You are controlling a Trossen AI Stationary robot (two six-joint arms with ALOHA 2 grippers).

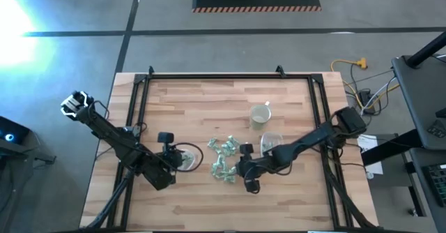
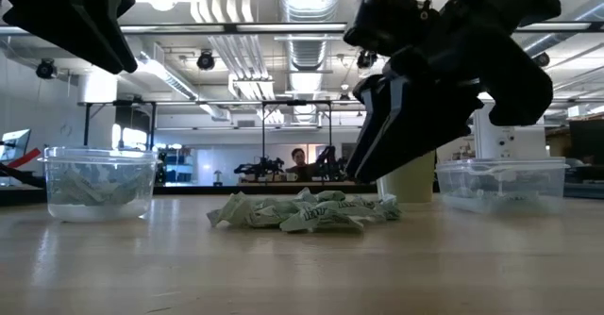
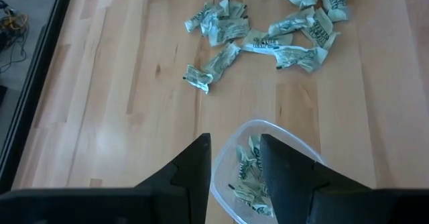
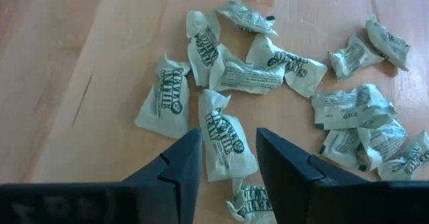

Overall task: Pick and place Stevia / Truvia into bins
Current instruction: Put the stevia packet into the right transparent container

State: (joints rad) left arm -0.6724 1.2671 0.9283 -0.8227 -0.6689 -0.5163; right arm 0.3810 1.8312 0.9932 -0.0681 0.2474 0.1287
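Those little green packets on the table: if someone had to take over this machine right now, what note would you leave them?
Left gripper: open, empty, above the round tub, which already holds some packets.
Right gripper: open, empty, over a packet at the edge of the packet pile.
Rounded-rectangular tub: on the right-arm side, beside the cream mug; seems to hold a few packets.
Done: some packets binned.
Left: most of the pile still lies loose mid-table.

Both arms reach inward, wrists angled down. The left gripper (image 3: 234,158) hangs with jaws parted. The right gripper (image 4: 228,158) also has parted, empty jaws.
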